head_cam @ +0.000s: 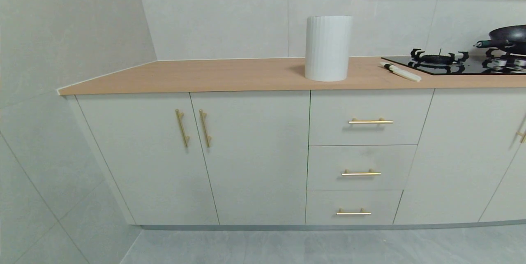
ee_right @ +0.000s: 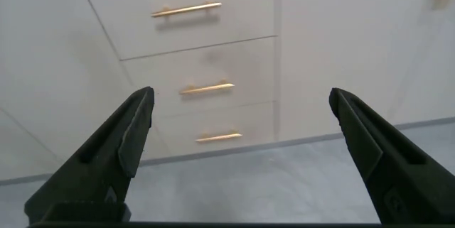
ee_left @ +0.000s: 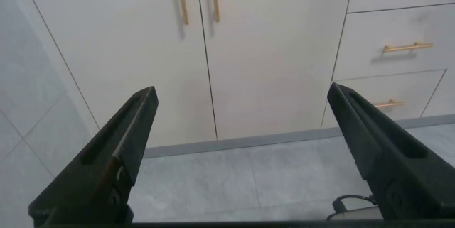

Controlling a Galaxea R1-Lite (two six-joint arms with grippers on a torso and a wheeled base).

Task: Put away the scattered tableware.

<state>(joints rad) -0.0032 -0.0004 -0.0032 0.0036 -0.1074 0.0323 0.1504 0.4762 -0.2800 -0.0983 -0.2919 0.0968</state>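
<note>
A pale, slender utensil [head_cam: 400, 71] is lying flat on the wood-grain countertop [head_cam: 226, 75], just beside the glossy black glass hob [head_cam: 452, 69] and near a tall ribbed white cylindrical holder [head_cam: 328, 48] that is standing upright. The left gripper [ee_left: 240, 93] is facing the smooth double doors [ee_left: 270, 57] and the right gripper [ee_right: 240, 94] is facing the brass-handled drawers [ee_right: 206, 50], both hanging low with dark tapered fingers spread wide and holding nothing.
</note>
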